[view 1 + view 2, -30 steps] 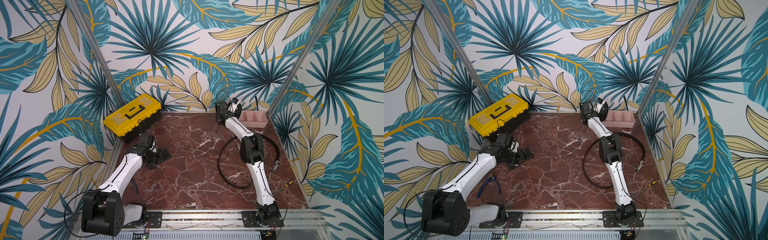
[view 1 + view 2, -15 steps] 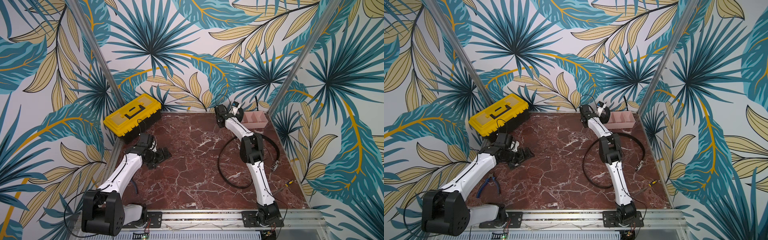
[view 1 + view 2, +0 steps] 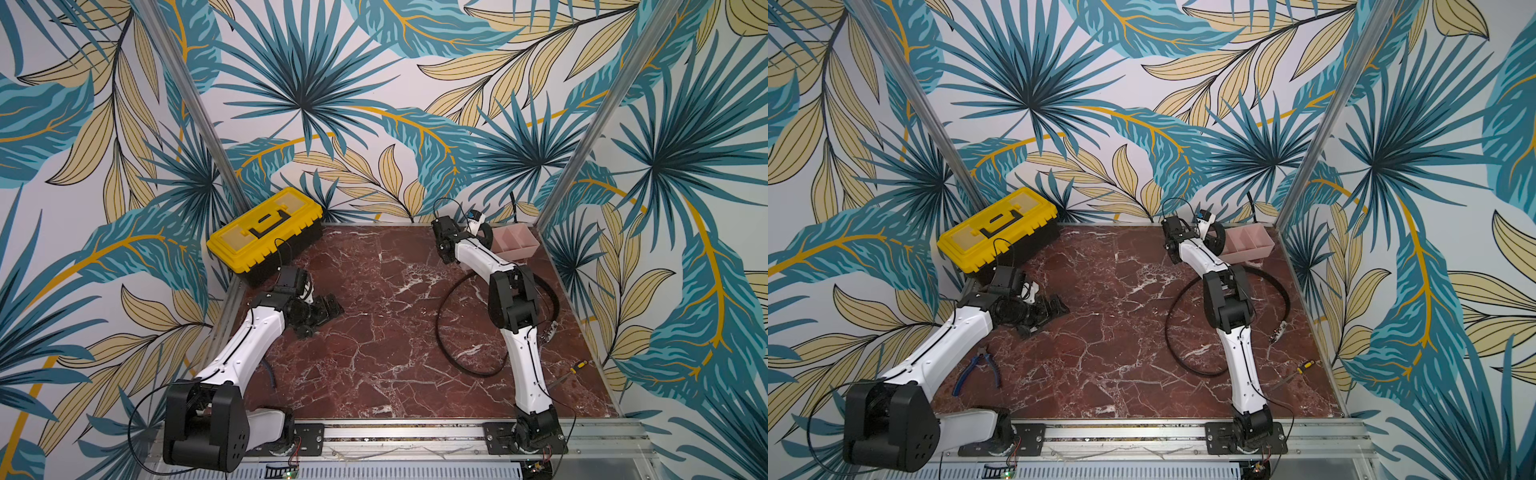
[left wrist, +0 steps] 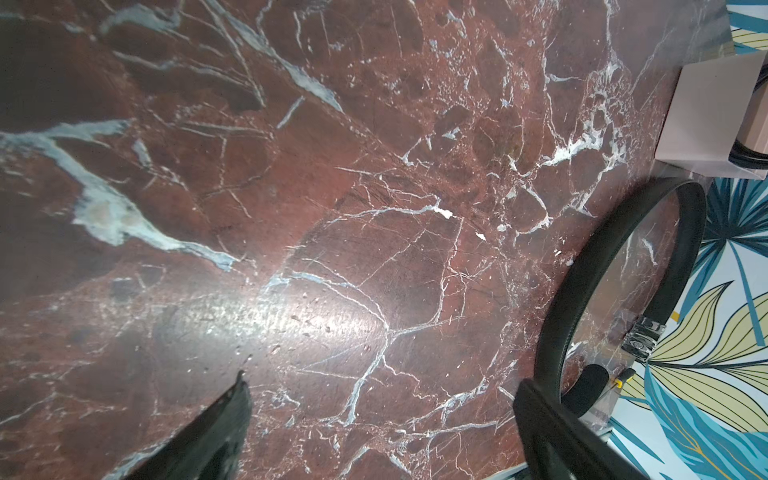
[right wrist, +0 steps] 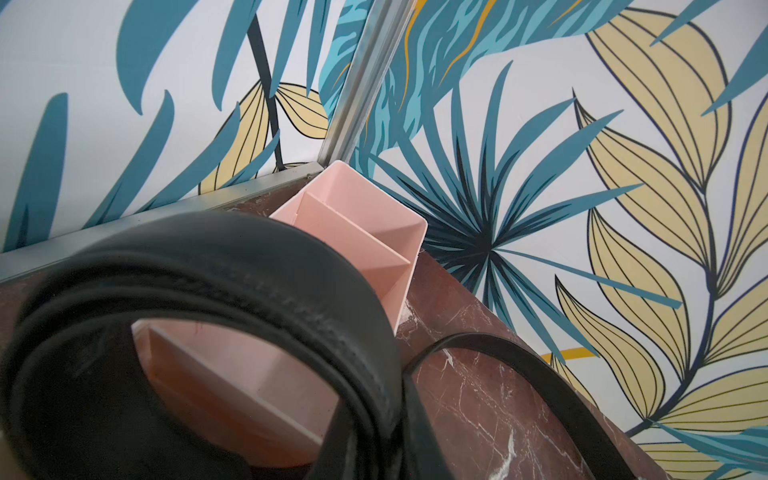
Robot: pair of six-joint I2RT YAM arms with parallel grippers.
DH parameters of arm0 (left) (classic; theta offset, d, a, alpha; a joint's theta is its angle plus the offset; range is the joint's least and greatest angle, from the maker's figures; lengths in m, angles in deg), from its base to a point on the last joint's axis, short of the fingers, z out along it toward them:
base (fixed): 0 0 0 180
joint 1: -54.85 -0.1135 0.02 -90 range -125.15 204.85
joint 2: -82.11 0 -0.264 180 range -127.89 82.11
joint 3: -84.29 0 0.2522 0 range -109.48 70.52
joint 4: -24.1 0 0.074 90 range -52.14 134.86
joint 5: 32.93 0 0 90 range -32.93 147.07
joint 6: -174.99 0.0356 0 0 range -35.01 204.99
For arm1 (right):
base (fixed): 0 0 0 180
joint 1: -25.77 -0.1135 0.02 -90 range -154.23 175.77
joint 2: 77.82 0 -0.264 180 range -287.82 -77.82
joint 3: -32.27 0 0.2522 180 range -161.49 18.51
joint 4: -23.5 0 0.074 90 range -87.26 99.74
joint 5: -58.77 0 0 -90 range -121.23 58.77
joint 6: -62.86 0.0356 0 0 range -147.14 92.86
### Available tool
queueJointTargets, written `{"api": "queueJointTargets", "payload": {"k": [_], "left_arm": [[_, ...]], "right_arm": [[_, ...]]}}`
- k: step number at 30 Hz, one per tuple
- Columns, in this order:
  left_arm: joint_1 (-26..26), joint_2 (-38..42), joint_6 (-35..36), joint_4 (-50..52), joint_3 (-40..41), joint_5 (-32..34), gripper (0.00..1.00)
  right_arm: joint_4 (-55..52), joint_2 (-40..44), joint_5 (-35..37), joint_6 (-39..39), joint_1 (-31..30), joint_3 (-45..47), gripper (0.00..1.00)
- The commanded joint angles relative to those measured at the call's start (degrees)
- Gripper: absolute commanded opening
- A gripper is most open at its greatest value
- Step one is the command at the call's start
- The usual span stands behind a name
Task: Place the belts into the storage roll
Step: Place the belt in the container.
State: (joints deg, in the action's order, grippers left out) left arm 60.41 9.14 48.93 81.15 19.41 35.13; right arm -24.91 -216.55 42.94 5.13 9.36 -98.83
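The right gripper (image 3: 480, 232), nearly closed, pinches a coiled belt (image 5: 208, 257) over the near end of the tray (image 5: 365, 216). Held by one side only, the coiled belt may spring open on release, straddle a divider (image 5: 361, 227), or nudge the light tray. The loose belt (image 3: 439, 332) on the desk (image 3: 374, 291) under that arm could snag. The left gripper (image 3: 321, 316) gapes empty. No readable writing.

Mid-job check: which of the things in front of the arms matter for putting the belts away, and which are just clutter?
For the job:
- coiled belt, right at the tray
- loose belt, still uncoiled
- pink tray, four compartments

Just lying about:
- yellow toolbox
- blue-handled pliers
- screwdriver
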Motion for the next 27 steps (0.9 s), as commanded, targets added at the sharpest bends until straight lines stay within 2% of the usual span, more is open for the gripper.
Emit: {"api": "queueJointTargets", "payload": {"k": [1,5,9,15,24,27], "left_arm": [[-0.6,1.2,-0.2,-0.7,-0.1,-0.1,0.99],[-0.6,1.2,0.0,-0.9,0.0,-0.2,1.0],[-0.5,1.2,-0.1,-1.0,-0.3,-0.6,0.99],[-0.6,0.7,-0.4,-0.8,-1.7,-2.5,1.0],[-1.6,-1.5,1.5,-0.9,-3.7,-4.5,1.0],[-2.2,-2.4,2.3,-0.8,-4.4,-5.2,1.0]], "right_arm": [[-1.0,-0.4,-1.1,-2.4,-0.9,-2.0,0.0],[-4.1,-3.4,-2.8,-5.0,-1.5,-7.1,0.0],[-10.0,-5.8,-3.4,-4.4,-2.5,-9.8,0.0],[-16.1,-6.2,-3.7,-2.5,-3.5,-11.2,0.0],[-23.3,-5.4,-4.9,0.6,-4.9,-8.5,0.0],[-22.1,-6.7,-5.1,-2.4,-5.6,-9.9,0.0]]}}
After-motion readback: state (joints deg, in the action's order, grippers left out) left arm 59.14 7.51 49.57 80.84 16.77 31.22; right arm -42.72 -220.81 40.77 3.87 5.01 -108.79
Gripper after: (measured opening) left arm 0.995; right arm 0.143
